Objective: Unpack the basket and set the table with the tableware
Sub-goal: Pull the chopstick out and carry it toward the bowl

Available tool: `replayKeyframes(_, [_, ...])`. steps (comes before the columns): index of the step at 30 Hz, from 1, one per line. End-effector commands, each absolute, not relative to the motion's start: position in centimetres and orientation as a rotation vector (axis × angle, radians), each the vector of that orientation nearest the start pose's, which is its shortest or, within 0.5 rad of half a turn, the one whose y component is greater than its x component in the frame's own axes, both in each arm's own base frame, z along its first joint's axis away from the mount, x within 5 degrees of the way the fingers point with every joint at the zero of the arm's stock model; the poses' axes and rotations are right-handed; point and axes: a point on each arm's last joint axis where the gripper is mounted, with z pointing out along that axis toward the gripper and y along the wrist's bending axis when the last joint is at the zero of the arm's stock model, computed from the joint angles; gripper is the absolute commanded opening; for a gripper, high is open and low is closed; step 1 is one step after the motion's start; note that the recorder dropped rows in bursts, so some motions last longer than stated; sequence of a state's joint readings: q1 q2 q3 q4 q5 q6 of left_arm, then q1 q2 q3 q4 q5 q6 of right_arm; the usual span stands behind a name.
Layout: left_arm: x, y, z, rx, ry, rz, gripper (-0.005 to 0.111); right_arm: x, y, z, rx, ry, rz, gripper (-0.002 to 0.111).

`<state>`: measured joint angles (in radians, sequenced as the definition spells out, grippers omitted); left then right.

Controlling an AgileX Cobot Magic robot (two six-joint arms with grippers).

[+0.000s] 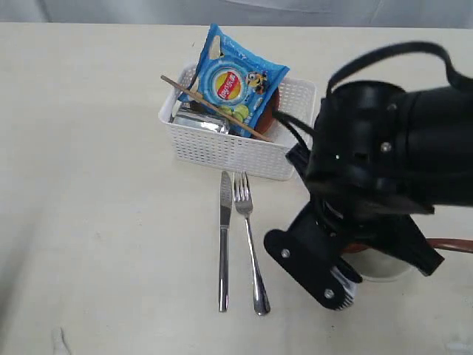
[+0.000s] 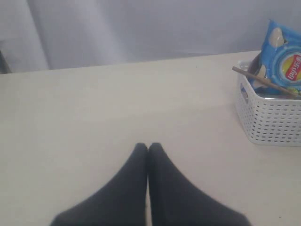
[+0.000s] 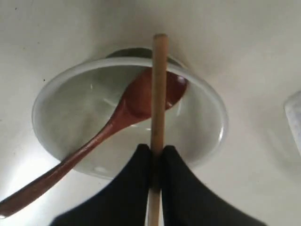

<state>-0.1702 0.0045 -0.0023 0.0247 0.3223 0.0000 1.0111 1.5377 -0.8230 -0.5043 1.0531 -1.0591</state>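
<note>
The right gripper (image 3: 155, 150) is pinched narrow on one wooden chopstick (image 3: 159, 84). To place it well, I judge it should be carried clear of the bowl (image 3: 66, 108) just beneath the jaws, lowered flat, then released. Its long axis runs straight ahead, in line with the fingers, and its free end shows over the bowl's far rim. The spoon (image 3: 117, 117) slants across it. The left gripper (image 2: 148, 149) is closed on nothing above the table (image 2: 117, 94). The basket (image 2: 268, 122) stands farther ahead, off to one side.
</note>
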Motion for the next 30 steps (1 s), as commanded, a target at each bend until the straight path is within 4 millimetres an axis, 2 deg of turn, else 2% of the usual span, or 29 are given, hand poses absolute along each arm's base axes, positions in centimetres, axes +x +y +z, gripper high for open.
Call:
replayKeyframes(1, [5.3, -0.9, 18.4, 0.169, 1.797, -0.103, 0.000, 15.5, 17.4, 18.1, -3.048, 1.006, -0.704, 0.000])
replayKeyframes(4, [5.3, -0.9, 18.4, 0.169, 1.797, -0.103, 0.000, 15.1, 17.1, 17.9, -3.064, 1.014, -0.674, 0.000])
replayKeyframes(10, [5.3, -0.9, 18.4, 0.169, 1.797, -0.103, 0.000, 14.0, 17.2, 19.4, -2.967, 1.049, -0.557, 0.000])
replayKeyframes(19, [5.3, -0.9, 18.4, 0.169, 1.797, -0.103, 0.000, 11.3, 17.5, 20.8, -2.855, 1.191, -0.138, 0.000])
replayKeyframes(21, [5.3, -0.9, 18.4, 0.169, 1.797, -0.103, 0.000, 11.2, 17.3, 20.9, -2.902, 1.115, -0.125, 0.000])
replayKeyframes(25, [5.3, -0.9, 18.4, 0.169, 1.797, -0.103, 0.000, 11.2, 16.7, 21.0, -3.064, 0.843, -0.172, 0.000])
replayKeyframes(30, [5.3, -0.9, 18.4, 0.169, 1.797, -0.103, 0.000, 12.3, 16.1, 20.9, -3.112, 0.765, -0.310, 0.000])
